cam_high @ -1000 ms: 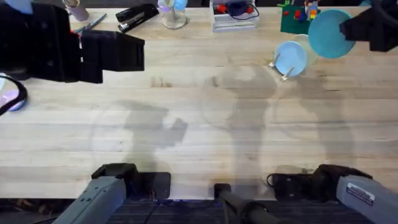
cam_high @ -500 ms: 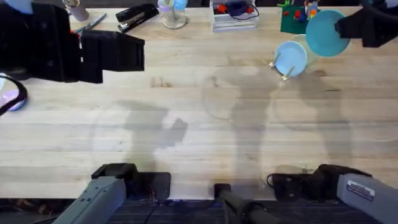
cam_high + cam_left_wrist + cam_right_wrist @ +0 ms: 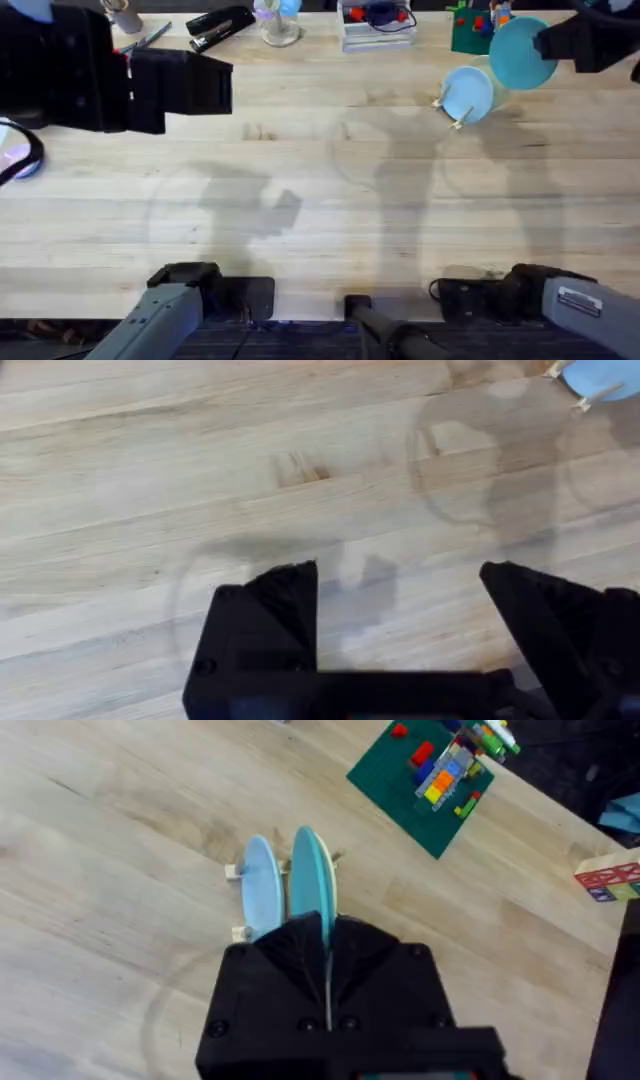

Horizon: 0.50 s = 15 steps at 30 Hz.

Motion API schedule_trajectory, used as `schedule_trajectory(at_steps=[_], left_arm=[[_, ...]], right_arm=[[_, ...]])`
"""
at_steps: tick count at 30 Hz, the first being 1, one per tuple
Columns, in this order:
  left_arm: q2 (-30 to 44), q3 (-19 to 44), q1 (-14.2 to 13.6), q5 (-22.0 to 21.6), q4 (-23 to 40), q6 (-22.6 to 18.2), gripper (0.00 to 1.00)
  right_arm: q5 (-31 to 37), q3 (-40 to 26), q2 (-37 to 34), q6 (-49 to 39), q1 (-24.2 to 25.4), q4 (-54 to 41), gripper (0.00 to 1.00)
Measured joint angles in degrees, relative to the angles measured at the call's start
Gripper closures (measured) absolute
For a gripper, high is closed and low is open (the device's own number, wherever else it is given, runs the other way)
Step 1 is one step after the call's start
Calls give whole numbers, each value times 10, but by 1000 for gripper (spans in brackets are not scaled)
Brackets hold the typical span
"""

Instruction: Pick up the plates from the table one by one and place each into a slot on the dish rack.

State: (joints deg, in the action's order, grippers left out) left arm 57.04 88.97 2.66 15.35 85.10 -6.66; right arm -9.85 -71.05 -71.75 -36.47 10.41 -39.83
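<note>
My right gripper (image 3: 560, 45) is shut on the rim of the teal plate (image 3: 520, 52) and holds it upright, raised at the far right of the table (image 3: 320, 200). In the right wrist view the teal plate (image 3: 312, 885) stands on edge in the right gripper (image 3: 325, 935), right beside the pale blue plate (image 3: 262, 892). That pale blue plate (image 3: 467, 92) stands upright in the small wooden dish rack (image 3: 458, 120). The left gripper (image 3: 190, 88) hovers high over the far left, open (image 3: 400, 610) with nothing between its fingers.
Along the far edge lie a green baseplate with bricks (image 3: 468, 32), a clear organiser tray (image 3: 378, 25), a glass (image 3: 280, 25) and a black stapler (image 3: 220, 25). A purple object (image 3: 20, 155) sits at the left edge.
The right gripper has carried the teal plate a little left, closer to the rack. The left arm has not moved.
</note>
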Motion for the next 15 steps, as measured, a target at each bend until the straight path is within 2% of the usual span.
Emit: schedule_trajectory(at_steps=[15], left_arm=[[0, 0, 0, 0, 0, 0, 7]], right_arm=[[0, 0, -18, -1, 0, 17, 973]])
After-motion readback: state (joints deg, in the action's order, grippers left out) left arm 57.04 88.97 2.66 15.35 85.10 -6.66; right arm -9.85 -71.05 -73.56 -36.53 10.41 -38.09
